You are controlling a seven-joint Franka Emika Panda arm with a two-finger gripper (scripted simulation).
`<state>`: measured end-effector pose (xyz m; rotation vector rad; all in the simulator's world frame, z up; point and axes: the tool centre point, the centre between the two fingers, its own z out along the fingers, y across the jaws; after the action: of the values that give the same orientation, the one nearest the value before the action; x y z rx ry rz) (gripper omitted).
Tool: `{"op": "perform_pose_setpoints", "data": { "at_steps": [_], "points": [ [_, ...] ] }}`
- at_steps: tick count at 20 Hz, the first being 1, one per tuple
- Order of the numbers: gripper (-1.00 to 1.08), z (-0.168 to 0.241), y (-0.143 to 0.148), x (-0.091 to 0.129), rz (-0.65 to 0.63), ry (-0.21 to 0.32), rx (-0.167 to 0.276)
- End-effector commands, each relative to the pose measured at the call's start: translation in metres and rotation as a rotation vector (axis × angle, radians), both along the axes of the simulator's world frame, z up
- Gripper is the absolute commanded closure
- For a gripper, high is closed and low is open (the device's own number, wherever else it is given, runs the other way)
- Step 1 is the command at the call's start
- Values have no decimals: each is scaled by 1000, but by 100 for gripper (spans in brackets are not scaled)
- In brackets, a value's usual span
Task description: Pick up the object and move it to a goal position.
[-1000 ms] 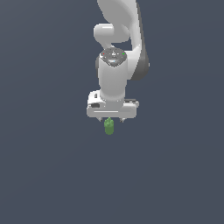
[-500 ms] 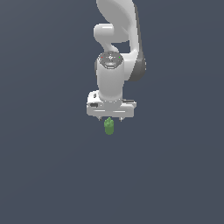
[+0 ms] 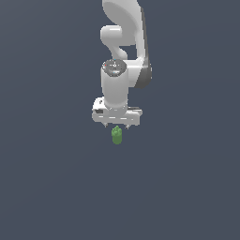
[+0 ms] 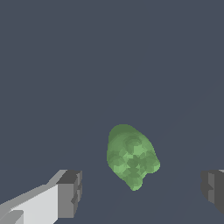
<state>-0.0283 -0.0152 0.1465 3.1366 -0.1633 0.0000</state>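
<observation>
Showing green object [image 4: 131, 158] | bumpy lobed end | between spread fingers [image 4: 70, 192]

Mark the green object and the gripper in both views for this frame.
green object [image 3: 116, 135], exterior view: middle of its body.
green object [image 4: 130, 157], wrist view: centre of its bumpy surface.
gripper [image 4: 140, 192], wrist view: midway between the fingertips.
gripper [image 3: 116, 127], exterior view: between the fingertips.

Bright green object [image 4: 131, 157], white end effector [image 3: 116, 126], slate-grey surface [image 3: 47, 187].
</observation>
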Motion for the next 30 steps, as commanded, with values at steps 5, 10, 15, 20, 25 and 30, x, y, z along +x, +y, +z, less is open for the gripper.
{"op": "perform_pose_setpoints", "data": {
  "at_steps": [5, 10, 15, 20, 25, 30],
  "points": [
    [-92, -5, 0, 0, 0, 0, 0],
    [-92, -27, 0, -2, -1, 0, 0],
    [-92, -46, 0, -2, -3, 0, 1],
    [108, -51, 0, -1, -3, 0, 1],
    [108, -51, 0, -1, -3, 0, 1],
    [108, -50, 0, -1, -3, -1, 1]
  ]
}}
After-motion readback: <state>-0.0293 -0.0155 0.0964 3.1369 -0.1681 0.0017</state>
